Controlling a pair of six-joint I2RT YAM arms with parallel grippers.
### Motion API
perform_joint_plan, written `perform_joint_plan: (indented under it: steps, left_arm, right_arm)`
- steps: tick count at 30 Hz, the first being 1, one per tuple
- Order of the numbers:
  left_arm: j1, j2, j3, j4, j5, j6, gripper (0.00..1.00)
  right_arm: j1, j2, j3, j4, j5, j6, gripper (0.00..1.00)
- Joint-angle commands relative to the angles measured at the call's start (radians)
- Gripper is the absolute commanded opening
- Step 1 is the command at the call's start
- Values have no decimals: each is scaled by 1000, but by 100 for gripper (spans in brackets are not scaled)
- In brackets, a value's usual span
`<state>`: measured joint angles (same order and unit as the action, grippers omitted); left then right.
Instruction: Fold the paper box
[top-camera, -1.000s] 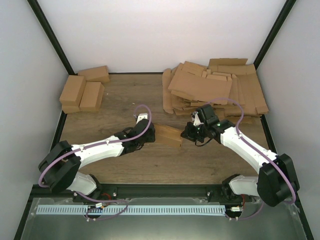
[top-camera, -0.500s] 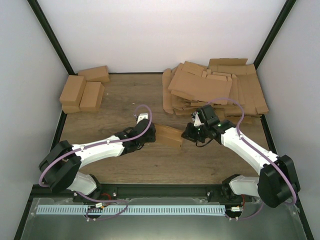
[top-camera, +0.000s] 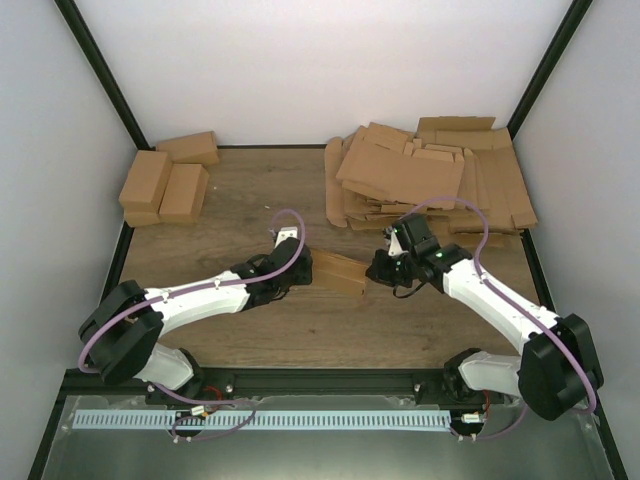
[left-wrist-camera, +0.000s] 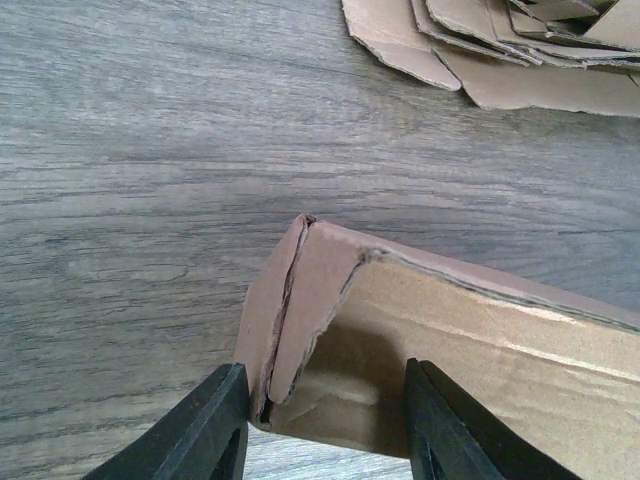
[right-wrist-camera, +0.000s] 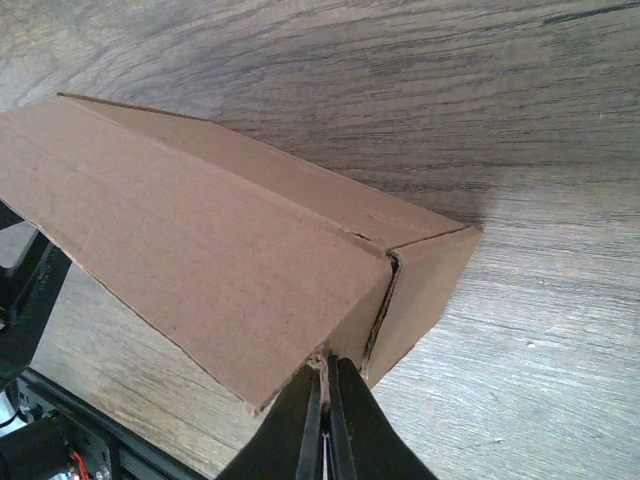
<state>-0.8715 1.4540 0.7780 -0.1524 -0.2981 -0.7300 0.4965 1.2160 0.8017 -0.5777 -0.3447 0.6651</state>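
The brown paper box (top-camera: 337, 271) lies across the middle of the table between my two grippers, its right end slightly raised. My left gripper (top-camera: 300, 268) is at the box's left end. In the left wrist view it (left-wrist-camera: 325, 430) is open, its fingers straddling the folded end flaps of the box (left-wrist-camera: 480, 350), and the left finger (left-wrist-camera: 215, 430) touches the flap corner. My right gripper (top-camera: 376, 272) is at the right end. In the right wrist view it (right-wrist-camera: 325, 400) is shut on a thin cardboard edge at the corner of the box (right-wrist-camera: 200, 250).
A messy stack of flat cardboard blanks (top-camera: 430, 175) fills the back right, and its edge shows in the left wrist view (left-wrist-camera: 500, 50). Three folded boxes (top-camera: 165, 180) sit at the back left. Black frame posts and white walls bound the table.
My right gripper has barely moved, and the box is about where it was. The left arm has barely moved.
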Motion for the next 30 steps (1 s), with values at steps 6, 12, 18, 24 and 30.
perform_joint_plan:
  steps: [6,12,18,24,30]
  left_arm:
    - [-13,28,-4,-92,34,4,44]
    - [-14,20,1,-97,42,5,45]
    - [-13,-47,41,-176,55,-5,54]
    - [-1,-168,115,-292,77,-6,68]
    - [133,-194,148,-321,273,1,64]
  right_arm:
    - [66,31,-10,-80,134,-10,1]
    - [108,43,-3,-80,181,8,1]
    - [108,-16,18,-76,196,-56,22]
    - [108,-51,71,-113,176,-108,39]
    - [96,-84,100,-130,138,-124,54]
